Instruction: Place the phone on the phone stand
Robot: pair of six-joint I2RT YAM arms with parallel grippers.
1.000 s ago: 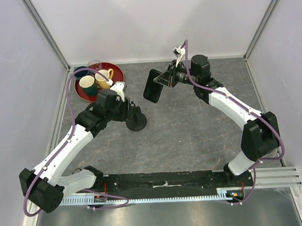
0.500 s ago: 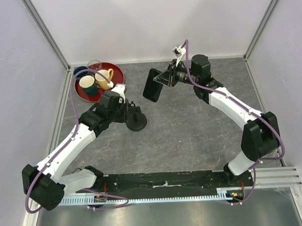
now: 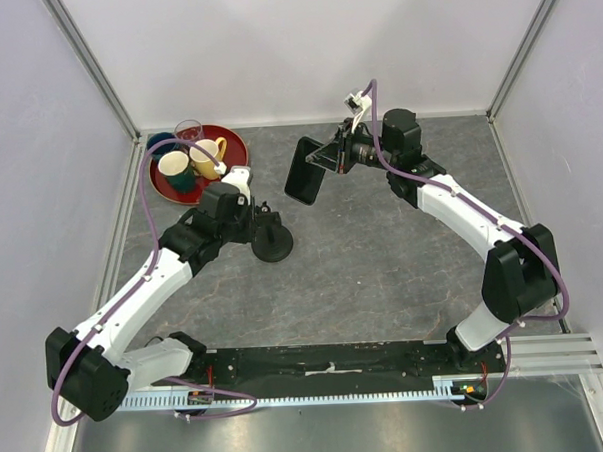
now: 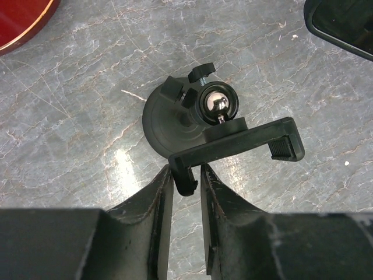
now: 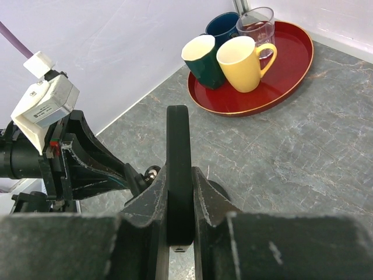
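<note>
A round red tray [image 3: 232, 141] of drinkware is seen at the far left corner of a grey marbled surface [image 3: 384, 272]
Four vessels are stood upright and close together on the tray: a yellow mug [image 3: 206, 157] with its handle turned to the right, a dark green mug [image 3: 175, 171] just beside it on the left, a dark blue mug [image 3: 160, 144] behind the green one, and a clear glass [image 3: 188, 130] behind the yellow one; the surface is enclosed by pale walls [image 3: 304, 46]
</note>
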